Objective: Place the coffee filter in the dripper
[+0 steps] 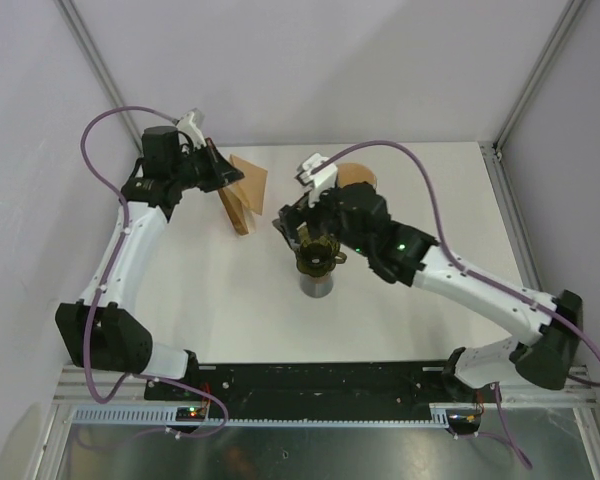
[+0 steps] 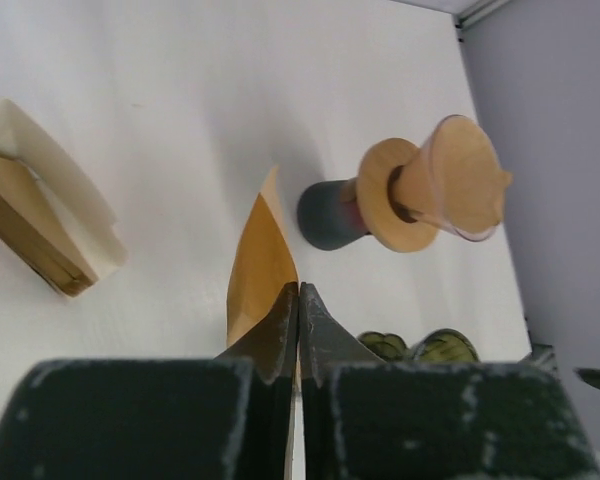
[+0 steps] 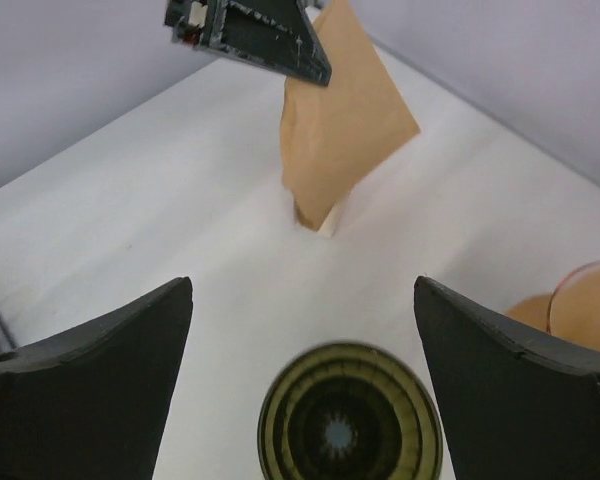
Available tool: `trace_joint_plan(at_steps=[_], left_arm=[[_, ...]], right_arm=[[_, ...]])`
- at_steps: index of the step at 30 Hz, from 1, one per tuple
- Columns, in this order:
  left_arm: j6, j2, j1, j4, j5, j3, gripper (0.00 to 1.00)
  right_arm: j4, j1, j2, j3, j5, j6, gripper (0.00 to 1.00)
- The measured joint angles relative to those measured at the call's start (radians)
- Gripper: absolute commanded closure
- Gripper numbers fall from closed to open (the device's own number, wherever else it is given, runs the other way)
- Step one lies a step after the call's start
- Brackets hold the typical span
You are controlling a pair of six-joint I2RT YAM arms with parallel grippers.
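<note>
My left gripper (image 2: pixel 299 290) is shut on a brown paper coffee filter (image 2: pixel 262 260) and holds it up above the table at the back left (image 1: pixel 252 178). The same filter (image 3: pixel 345 130) hangs below the left gripper (image 3: pixel 260 35) in the right wrist view. An olive-green dripper (image 1: pixel 318 260) stands on a grey cup (image 1: pixel 315 287) in the middle of the table. My right gripper (image 3: pixel 302 287) is open right above this dripper (image 3: pixel 350 425), with its fingers pointing nearly level and nothing between them.
A stack of brown filters in a white holder (image 2: pixel 40 220) stands just under the held filter (image 1: pixel 238 212). A second dripper with a wooden collar and a filter inside (image 2: pixel 450 185) sits on a dark cup (image 2: pixel 328 213) behind the right arm. Grey walls close in the back and sides.
</note>
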Motion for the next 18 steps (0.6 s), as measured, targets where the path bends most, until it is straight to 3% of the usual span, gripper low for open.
trace_joint_plan(at_steps=[9, 18], left_arm=[[-0.071, -0.040, 0.000, -0.040, 0.110, 0.017, 1.00], [-0.127, -0.040, 0.000, -0.058, 0.160, 0.017, 1.00]], right_arm=[[0.269, 0.097, 0.216, 0.007, 0.256, -0.109, 0.13], [0.258, 0.123, 0.396, 0.175, 0.353, -0.159, 0.38]])
